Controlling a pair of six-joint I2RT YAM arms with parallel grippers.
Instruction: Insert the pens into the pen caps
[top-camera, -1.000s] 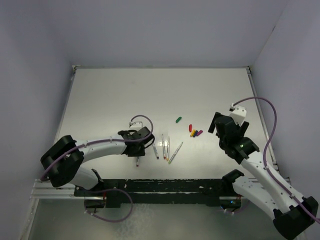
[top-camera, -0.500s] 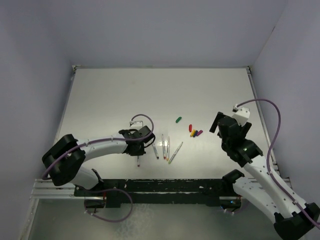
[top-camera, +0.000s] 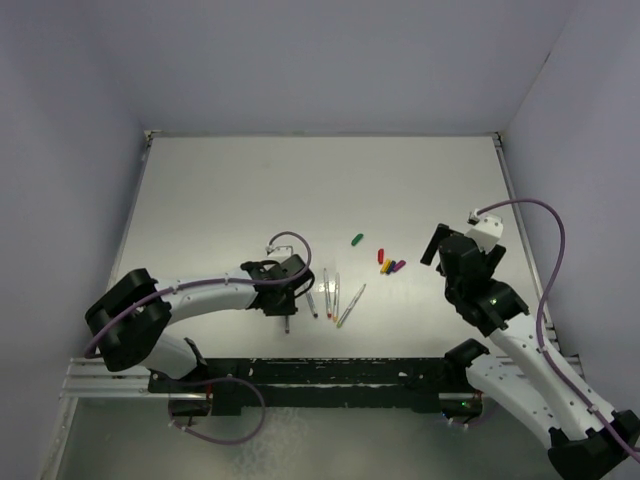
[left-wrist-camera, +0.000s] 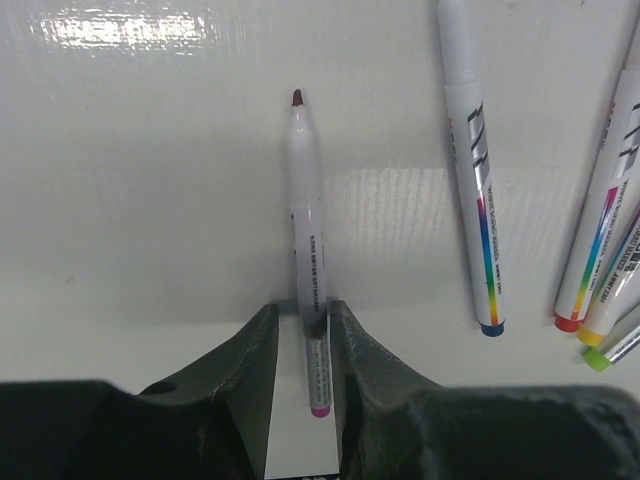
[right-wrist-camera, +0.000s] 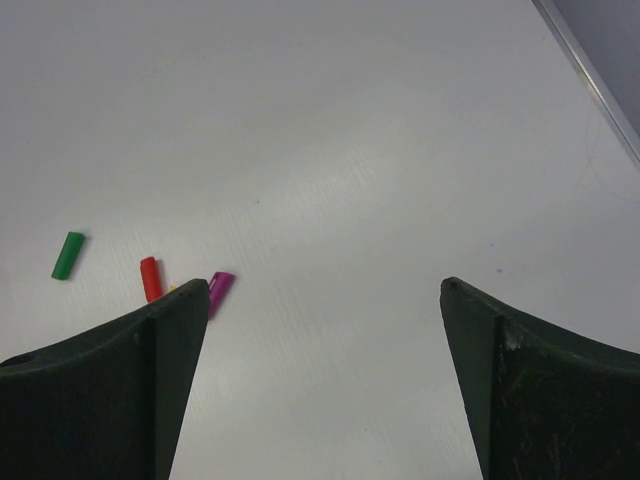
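Observation:
My left gripper (top-camera: 286, 303) is partly open around a pale pen (top-camera: 286, 321) with a purple end cap and a dark tip. In the left wrist view the pen (left-wrist-camera: 305, 200) sticks out forward from between the fingers of this gripper (left-wrist-camera: 303, 320). Several other pens (top-camera: 332, 295) lie side by side just right of it, and their coloured ends also show in the left wrist view (left-wrist-camera: 470, 170). The caps lie further right: green (top-camera: 357, 239), red (top-camera: 380, 255), yellow, blue and purple (top-camera: 399, 266). My right gripper (top-camera: 434, 247) is open and empty, to the right of the caps. The right wrist view shows this gripper (right-wrist-camera: 325, 300) with the green (right-wrist-camera: 68, 255), red (right-wrist-camera: 150, 278) and purple (right-wrist-camera: 219, 290) caps.
The white table (top-camera: 250, 190) is walled on the left, back and right. A metal rail (top-camera: 300, 375) carrying both arm bases runs along the near edge.
My left gripper has shifted slightly right with the pen in it, closer to the row of pens. My right arm has drawn back a little to the right.

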